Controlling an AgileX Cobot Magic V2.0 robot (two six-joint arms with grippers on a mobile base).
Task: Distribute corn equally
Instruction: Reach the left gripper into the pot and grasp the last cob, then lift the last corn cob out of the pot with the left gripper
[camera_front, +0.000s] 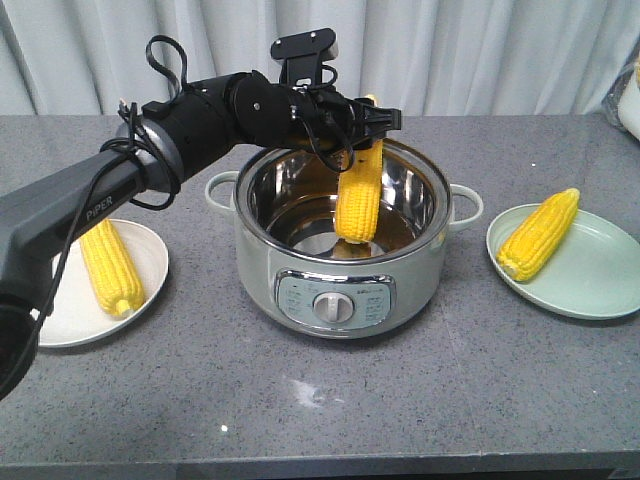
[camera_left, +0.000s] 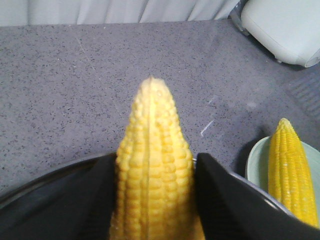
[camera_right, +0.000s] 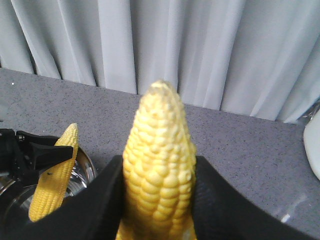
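My left gripper (camera_front: 362, 125) is shut on a yellow corn cob (camera_front: 358, 195) that hangs upright over the open pot (camera_front: 340, 290), its lower end inside the rim. In the left wrist view this cob (camera_left: 152, 165) fills the gap between the black fingers (camera_left: 220, 200). My right gripper (camera_right: 159, 170) is shut on another cob (camera_right: 160, 150), tip up; it is out of the front view. One cob (camera_front: 110, 267) lies on the white left plate (camera_front: 150, 250). One cob (camera_front: 540, 233) lies on the pale green right plate (camera_front: 600, 270).
The steel pot has side handles (camera_front: 466, 205) and a front control panel (camera_front: 335, 300). A white object (camera_front: 630, 105) sits at the back right of the grey table. Curtains hang behind. The right wrist view shows the pot rim (camera_right: 85, 167) at lower left.
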